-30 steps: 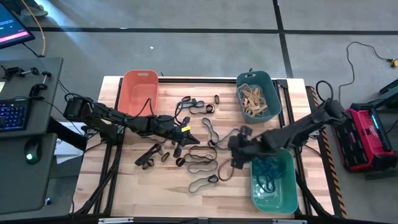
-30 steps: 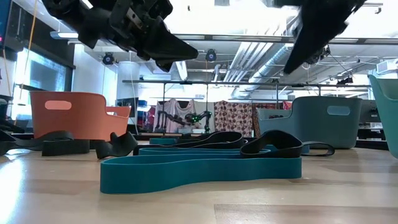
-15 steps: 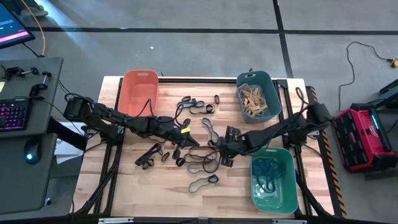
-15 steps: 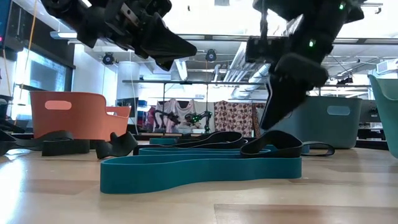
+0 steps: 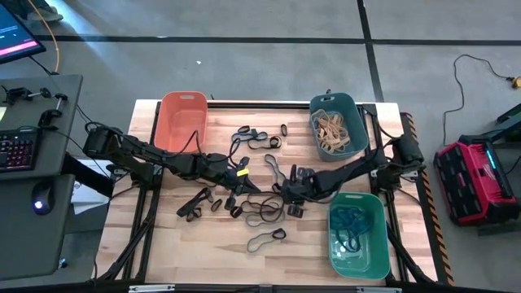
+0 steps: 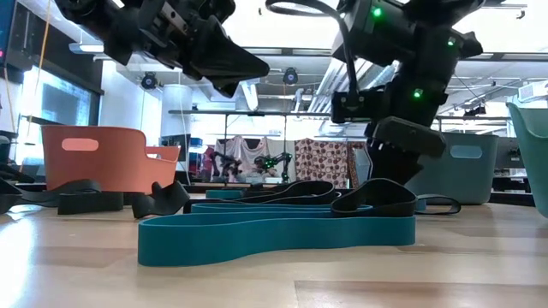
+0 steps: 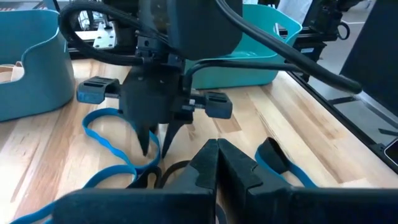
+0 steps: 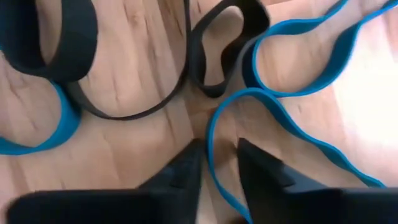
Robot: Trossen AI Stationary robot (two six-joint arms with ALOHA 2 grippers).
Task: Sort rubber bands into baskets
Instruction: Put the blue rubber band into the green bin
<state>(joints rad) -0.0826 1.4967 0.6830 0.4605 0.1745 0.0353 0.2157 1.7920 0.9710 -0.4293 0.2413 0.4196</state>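
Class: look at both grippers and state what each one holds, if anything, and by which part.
The right gripper straddles one strand of a blue rubber band lying on the table, not yet lifted. The left gripper is shut on nothing.

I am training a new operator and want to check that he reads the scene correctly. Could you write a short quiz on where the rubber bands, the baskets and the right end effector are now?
1. True or false: the tan rubber bands lie in the dark teal basket.
2. The right end effector is low over the table among the loose bands. Which colour of band runs between its fingers? A tan, B blue, C black.
3. Fill in: the blue bands that are sorted lie in the ____ basket.

Key: 1 true. 2 B, a blue band. 3 lighter green basket.
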